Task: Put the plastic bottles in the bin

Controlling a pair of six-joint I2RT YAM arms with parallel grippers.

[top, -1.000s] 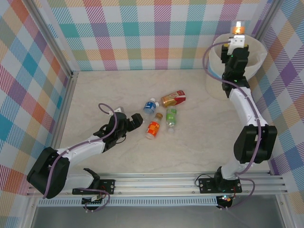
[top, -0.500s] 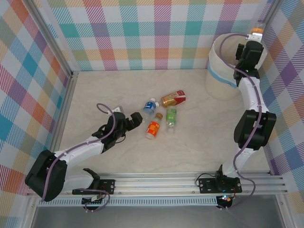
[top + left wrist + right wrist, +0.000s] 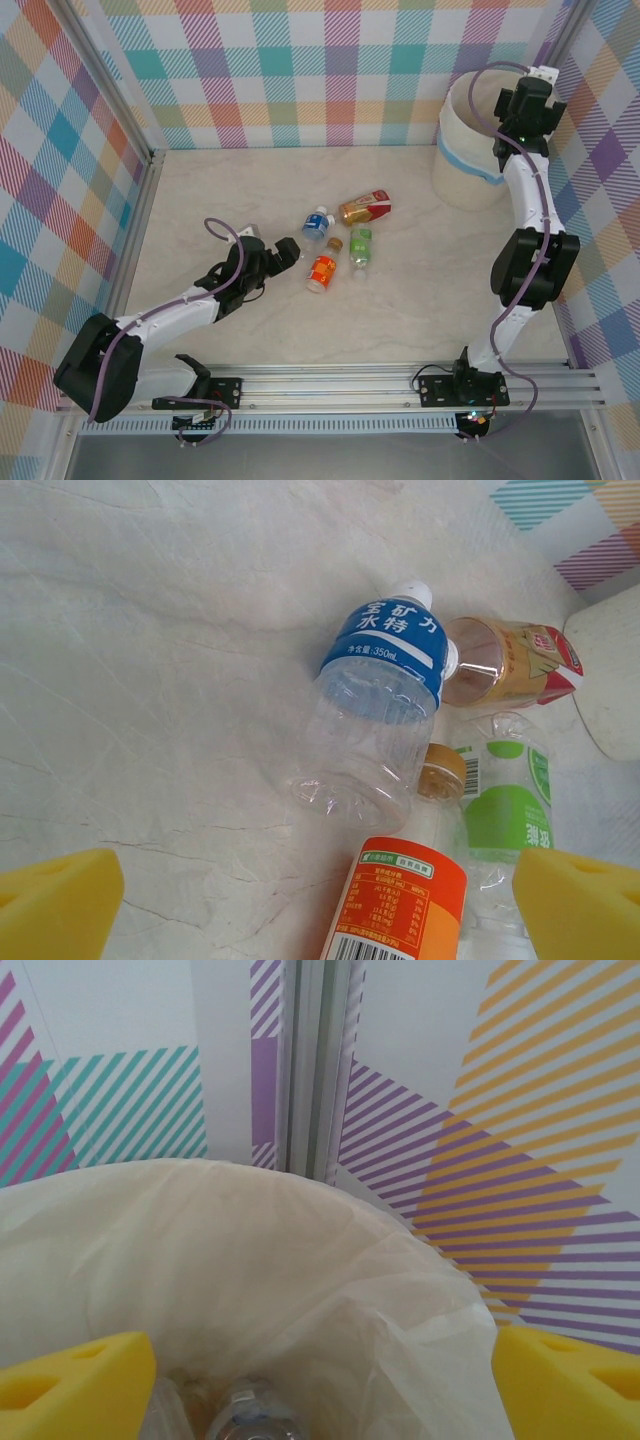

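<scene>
Several plastic bottles lie together mid-table: a blue-label one (image 3: 317, 224) (image 3: 375, 710), a brown-and-red one (image 3: 365, 208) (image 3: 510, 665), a green one (image 3: 360, 246) (image 3: 505, 810) and an orange one (image 3: 321, 272) (image 3: 405, 900). A gold cap (image 3: 443, 770) shows between them. My left gripper (image 3: 270, 243) (image 3: 320, 910) hovers just left of the orange bottle, open and touching nothing. The bin (image 3: 470, 140) stands in the far right corner. My right gripper (image 3: 535, 85) (image 3: 320, 1385) hangs open over its cream bag (image 3: 250, 1260), nothing between the pads. A clear bottle (image 3: 250, 1415) lies inside.
Checked walls enclose the table on three sides, and a metal corner post (image 3: 310, 1060) rises right behind the bin. Bare marble tabletop (image 3: 220, 180) spreads left and in front of the bottle cluster. The mounting rail (image 3: 330, 385) runs along the near edge.
My right gripper swung right over the bin with an orange-banded bottle, then opened; the bottle is gone from its jaws. The left arm has hardly moved.
</scene>
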